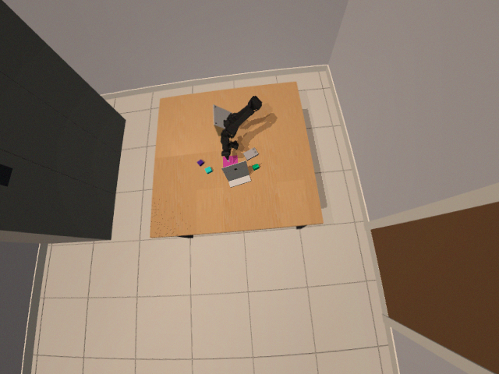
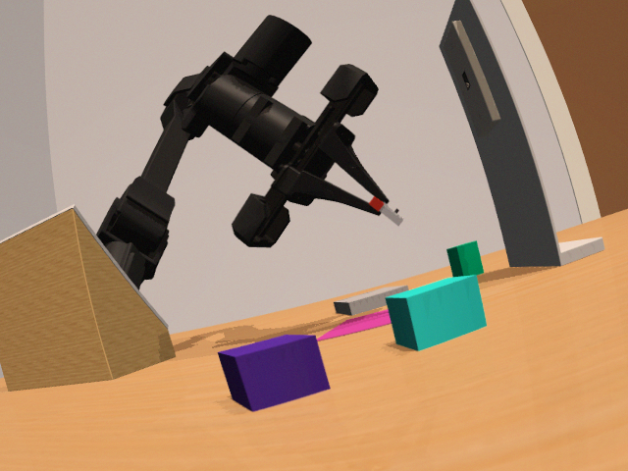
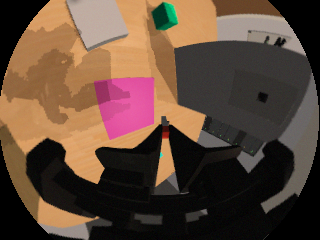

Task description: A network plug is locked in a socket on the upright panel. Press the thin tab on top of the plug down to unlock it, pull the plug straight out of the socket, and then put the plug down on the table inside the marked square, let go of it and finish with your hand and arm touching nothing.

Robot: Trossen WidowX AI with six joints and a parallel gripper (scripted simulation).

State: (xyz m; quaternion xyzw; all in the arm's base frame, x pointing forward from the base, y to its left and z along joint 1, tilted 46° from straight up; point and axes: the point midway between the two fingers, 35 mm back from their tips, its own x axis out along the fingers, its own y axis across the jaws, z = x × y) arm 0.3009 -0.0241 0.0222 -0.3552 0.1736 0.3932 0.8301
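Observation:
My gripper (image 2: 382, 205) (image 3: 164, 127) is shut on the network plug (image 2: 392, 213) (image 3: 164, 121), a small grey plug with a red rear part. The plug is held in the air, out of the socket, with its front end tilted downward. The socket (image 2: 466, 80) (image 3: 262, 97) is an empty dark hole in the upright grey panel (image 1: 231, 173) (image 2: 517, 202) (image 3: 200, 75). The marked square (image 1: 228, 162) (image 2: 362, 324) (image 3: 140, 110) is magenta and lies flat on the table in front of the panel, below the gripper. The gripper's fingertips are too small to make out in the top view.
A purple block (image 1: 200, 162) (image 2: 281, 372) and a turquoise block (image 1: 208, 170) (image 2: 445, 314) stand to one side of the square. A flat grey box (image 1: 251, 153) (image 2: 370, 299) (image 3: 99, 24) and a green block (image 1: 256, 166) (image 2: 469, 259) (image 3: 164, 16) are on its other side. A slanted box (image 1: 221, 116) (image 2: 50, 304) stands near the arm.

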